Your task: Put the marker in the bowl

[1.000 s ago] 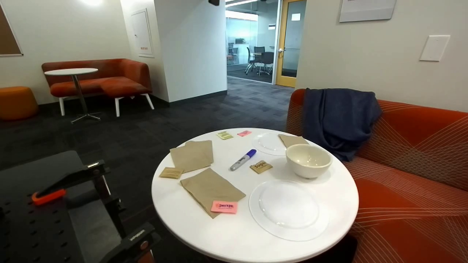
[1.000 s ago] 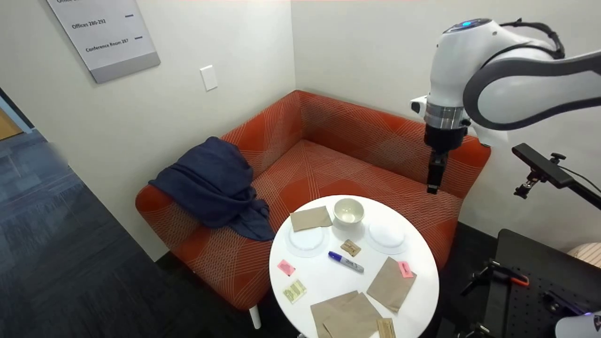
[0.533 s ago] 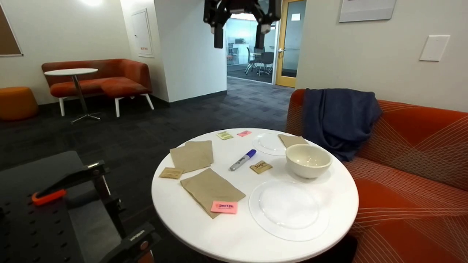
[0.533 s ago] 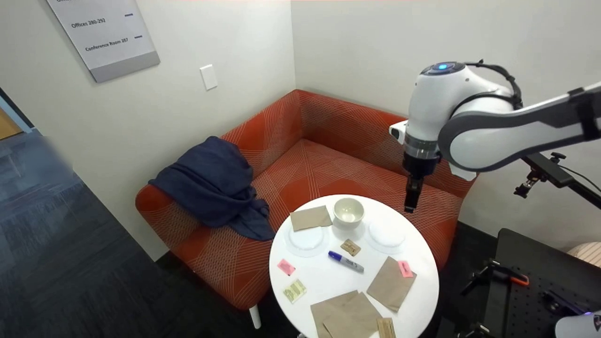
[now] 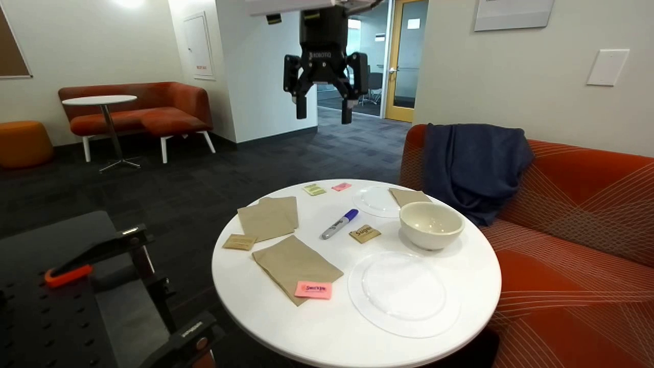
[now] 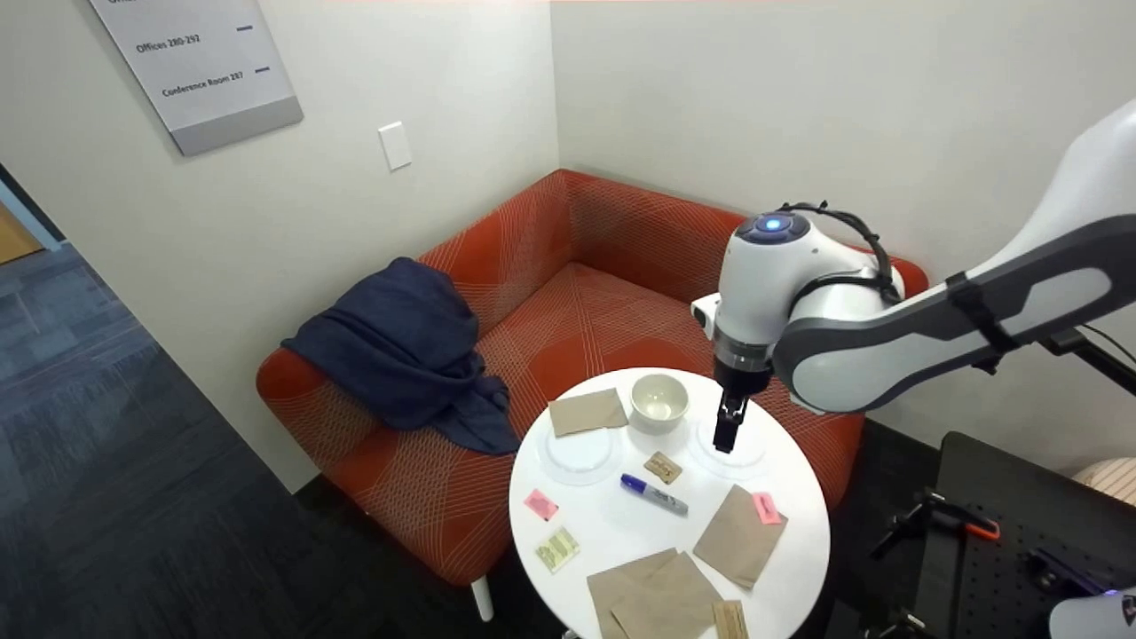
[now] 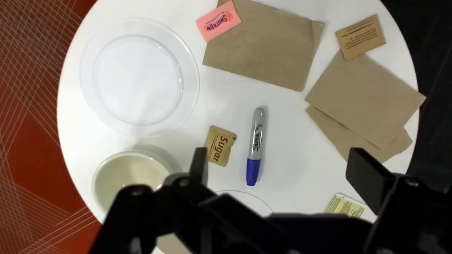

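Observation:
The marker, with a grey barrel and blue-purple cap, lies flat near the table's middle; it shows in both exterior views (image 5: 340, 224) (image 6: 654, 495) and in the wrist view (image 7: 256, 146). The cream-white bowl stands upright beyond a sugar packet from it, in both exterior views (image 5: 431, 237) (image 6: 658, 404). In the wrist view the bowl (image 7: 127, 171) is at lower left, partly hidden by the gripper. My gripper (image 5: 324, 120) is open and empty, well above the table, pointing down. In the wrist view the marker's cap end lies between the spread fingers (image 7: 367, 180), far below them.
The round white table (image 5: 286, 327) holds clear plates (image 5: 403, 291), brown napkins (image 5: 296, 263), a sugar packet (image 5: 365, 233), and pink (image 5: 312, 290) and green (image 5: 313, 189) packets. An orange sofa (image 6: 621, 311) with a dark blue cloth (image 6: 399, 346) borders the table.
My arm has come down and moved in over the table from the side. The gripper has come into the exterior view from above, open. The marker and bowl have not moved.

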Robot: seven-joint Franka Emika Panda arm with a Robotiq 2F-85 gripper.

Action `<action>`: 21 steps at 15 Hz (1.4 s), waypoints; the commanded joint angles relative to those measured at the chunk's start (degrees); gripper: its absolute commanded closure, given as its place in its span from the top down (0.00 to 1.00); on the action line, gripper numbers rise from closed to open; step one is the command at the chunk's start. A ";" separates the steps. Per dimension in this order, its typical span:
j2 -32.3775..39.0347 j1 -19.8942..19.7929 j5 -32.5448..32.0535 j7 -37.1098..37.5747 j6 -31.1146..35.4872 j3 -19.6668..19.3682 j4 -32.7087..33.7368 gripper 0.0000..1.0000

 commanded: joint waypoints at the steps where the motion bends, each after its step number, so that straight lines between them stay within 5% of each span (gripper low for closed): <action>1: 5.46 1.04 -2.65 5.79 3.63 -0.01 2.38 1.00; 11: 18.20 3.53 -5.17 13.92 15.34 -3.45 4.46 1.00; 21: 29.81 8.63 -4.78 18.16 16.11 -6.93 13.66 1.00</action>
